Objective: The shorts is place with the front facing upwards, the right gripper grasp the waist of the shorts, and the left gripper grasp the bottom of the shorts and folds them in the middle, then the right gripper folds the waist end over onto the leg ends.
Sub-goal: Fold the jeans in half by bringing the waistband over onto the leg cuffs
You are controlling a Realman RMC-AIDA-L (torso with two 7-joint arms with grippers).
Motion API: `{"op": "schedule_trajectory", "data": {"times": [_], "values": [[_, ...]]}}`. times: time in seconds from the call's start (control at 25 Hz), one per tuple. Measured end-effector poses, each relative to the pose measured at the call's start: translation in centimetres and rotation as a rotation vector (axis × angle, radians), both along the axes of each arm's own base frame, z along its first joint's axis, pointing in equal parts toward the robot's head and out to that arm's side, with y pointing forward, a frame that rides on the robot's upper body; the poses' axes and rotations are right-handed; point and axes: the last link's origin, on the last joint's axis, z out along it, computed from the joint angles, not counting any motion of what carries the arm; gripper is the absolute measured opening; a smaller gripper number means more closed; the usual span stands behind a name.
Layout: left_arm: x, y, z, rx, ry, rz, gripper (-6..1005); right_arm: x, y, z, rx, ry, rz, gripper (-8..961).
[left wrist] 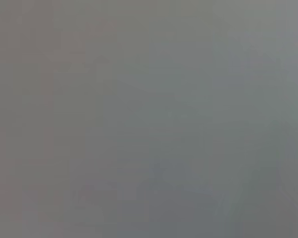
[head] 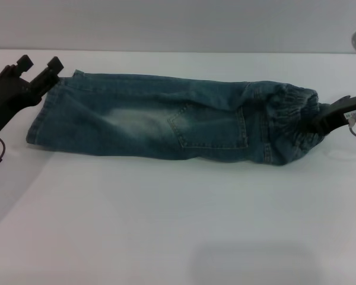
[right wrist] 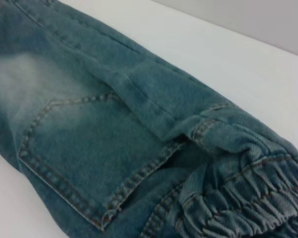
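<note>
The shorts (head: 166, 122) lie folded lengthwise across the frame's middle, the right gripper (head: 326, 119) fingers clamped on the waist at right, the left gripper (head: 41, 74) fingers apart at upper left, so a weak hold could let the waist slip

Left wrist view all grey blur; right gripper (head: 318, 120) tips prob. buried in waistband.

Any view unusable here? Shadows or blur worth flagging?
Left wrist view: flat grey, nothing readable. Head view: usable, soft shadow on the table in front; shorts lit evenly. Right wrist view: the patch pocket is readable, near waistband slightly soft.
</note>
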Motion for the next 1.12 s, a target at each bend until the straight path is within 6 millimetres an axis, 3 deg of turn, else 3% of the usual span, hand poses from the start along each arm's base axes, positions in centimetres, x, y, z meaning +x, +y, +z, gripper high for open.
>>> {"op": "schedule_trajectory", "data": {"times": [0.2, 0.72, 1.12], "values": [[0.6, 0.1, -0.9, -0.029, 0.049, -0.04, 819, -0.5, -0.4, 1.3, 0.005, 0.027, 0.02, 3], [3.5, 1.7, -4.8, -0.194, 0.203, -0.139, 813, -5.0, -3.4, 7.8, -0.002, 0.195, 0.166, 3], [5.5, 2.7, -7.3, -0.268, 0.25, -0.184, 813, -6.2, -4.6, 9.5, -0.024, 0.247, 0.204, 2]]}}
